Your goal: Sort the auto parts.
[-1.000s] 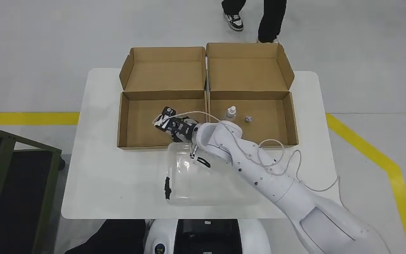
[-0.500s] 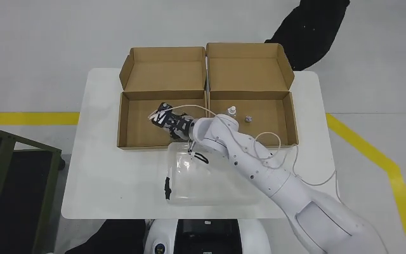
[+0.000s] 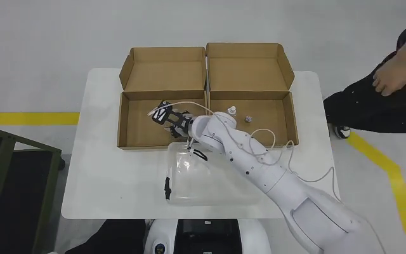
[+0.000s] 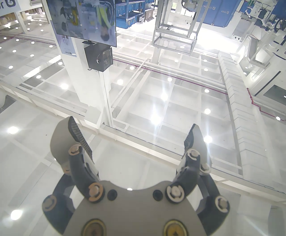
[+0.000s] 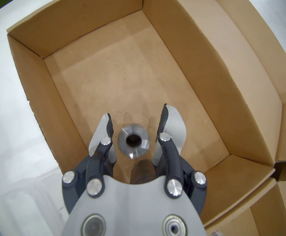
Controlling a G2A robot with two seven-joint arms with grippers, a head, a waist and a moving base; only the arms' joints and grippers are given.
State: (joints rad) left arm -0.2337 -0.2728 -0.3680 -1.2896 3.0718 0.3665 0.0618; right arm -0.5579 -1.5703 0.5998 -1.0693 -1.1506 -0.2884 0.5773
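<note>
White desk [image 3: 95, 159] carries two open cardboard boxes. Over the left box [image 3: 136, 120] hangs the right gripper [image 5: 136, 110], fingers parted either side of a shiny metal part [image 5: 133, 140] (not touching it). Left gripper [image 4: 132, 122] is spread wide.

A white bench [image 3: 108, 178] stands mid-frame in the top view on a grey floor [image 3: 63, 38]. A yellow line [image 3: 38, 118] runs in from the left edge, and a dark cart [image 3: 25, 184] sits at lower left. In the left wrist view, a screen [image 4: 81, 20] hangs at upper left, with a black box [image 4: 98, 58] just below it on a white pillar [image 4: 89, 89].
</note>
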